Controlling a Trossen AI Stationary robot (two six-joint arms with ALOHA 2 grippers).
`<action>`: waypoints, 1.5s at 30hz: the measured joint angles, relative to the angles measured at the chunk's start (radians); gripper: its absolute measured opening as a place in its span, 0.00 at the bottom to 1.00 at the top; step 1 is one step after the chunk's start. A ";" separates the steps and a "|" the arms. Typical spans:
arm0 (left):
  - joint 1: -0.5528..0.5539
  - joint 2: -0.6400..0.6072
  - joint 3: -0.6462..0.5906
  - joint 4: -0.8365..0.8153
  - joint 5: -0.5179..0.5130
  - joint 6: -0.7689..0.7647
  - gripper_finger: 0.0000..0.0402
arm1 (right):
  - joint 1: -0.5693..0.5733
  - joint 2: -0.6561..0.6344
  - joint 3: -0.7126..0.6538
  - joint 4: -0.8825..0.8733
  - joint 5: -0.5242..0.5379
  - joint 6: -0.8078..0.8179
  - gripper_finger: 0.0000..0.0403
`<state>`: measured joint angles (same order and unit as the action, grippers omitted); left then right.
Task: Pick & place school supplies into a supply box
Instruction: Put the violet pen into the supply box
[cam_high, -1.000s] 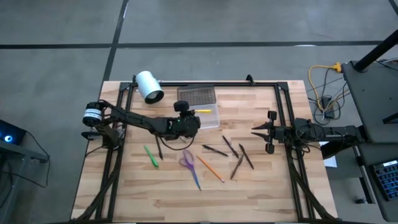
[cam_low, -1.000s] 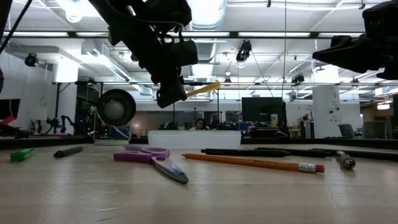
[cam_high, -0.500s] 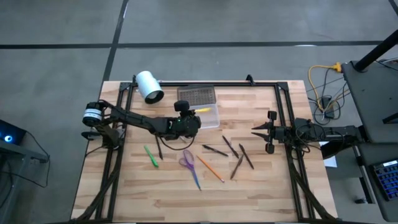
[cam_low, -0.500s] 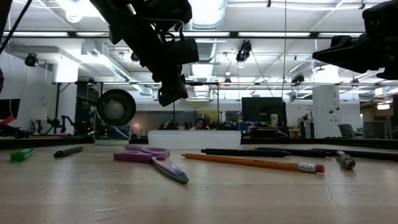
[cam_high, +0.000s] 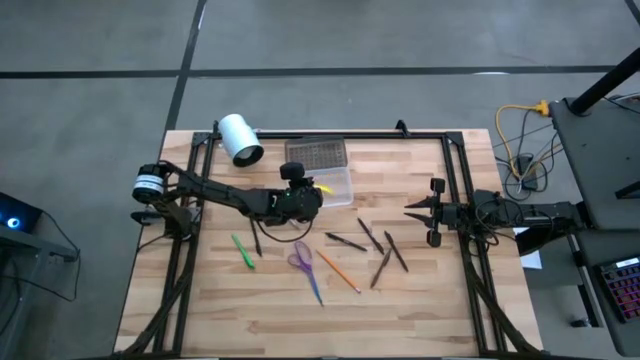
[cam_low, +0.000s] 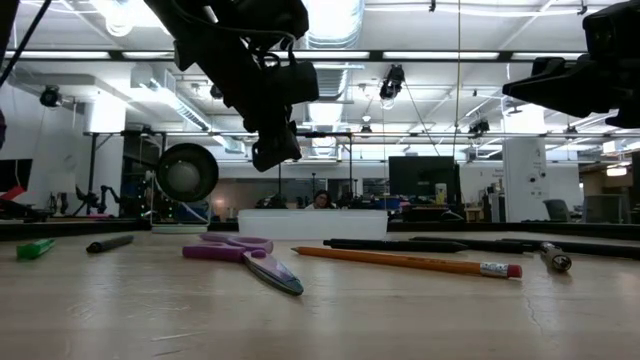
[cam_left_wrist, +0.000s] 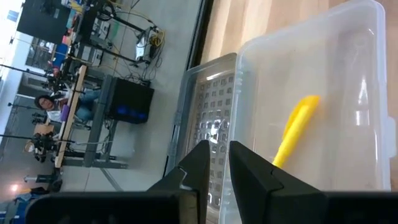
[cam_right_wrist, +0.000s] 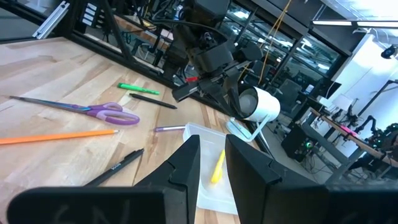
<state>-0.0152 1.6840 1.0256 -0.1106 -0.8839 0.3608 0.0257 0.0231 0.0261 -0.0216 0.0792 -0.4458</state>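
The supply box (cam_high: 338, 190), a clear case, sits at the table's far middle, its grey dotted lid (cam_high: 316, 153) open behind it. A yellow pen (cam_left_wrist: 295, 130) lies slanting inside the box. My left gripper (cam_high: 316, 190) hovers over the box's left part, slightly open and empty (cam_left_wrist: 214, 165). On the table in front lie a green marker (cam_high: 243, 250), purple scissors (cam_high: 300, 257), an orange pencil (cam_high: 338, 270) and several dark pens (cam_high: 372, 238). My right gripper (cam_high: 408, 212) waits open at the right.
A white cylinder (cam_high: 240, 139) stands at the far left corner. Black frame rails (cam_high: 330, 135) run along the far edge and both sides. A short purple pen (cam_right_wrist: 168, 129) lies next to the box. Bare wood lies along the near edge.
My left gripper has let go of the yellow pen, which stuck out level from its fingers a second ago. The pen has dropped into the supply box and lies there now. Neither arm has moved.
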 joint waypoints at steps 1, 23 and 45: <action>-0.001 -0.001 0.000 -0.010 0.014 0.000 0.11 | 0.000 0.000 0.000 0.000 0.000 0.000 0.17; -0.099 -0.025 0.024 -0.232 0.423 -0.004 0.11 | 0.000 -0.001 0.000 0.000 0.000 0.000 0.17; -0.203 -0.030 0.042 -0.322 0.504 -0.133 0.11 | 0.000 0.000 0.000 0.000 0.000 0.000 0.17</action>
<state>-0.2181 1.6539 1.0672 -0.4330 -0.3799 0.2283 0.0257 0.0235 0.0261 -0.0216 0.0792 -0.4454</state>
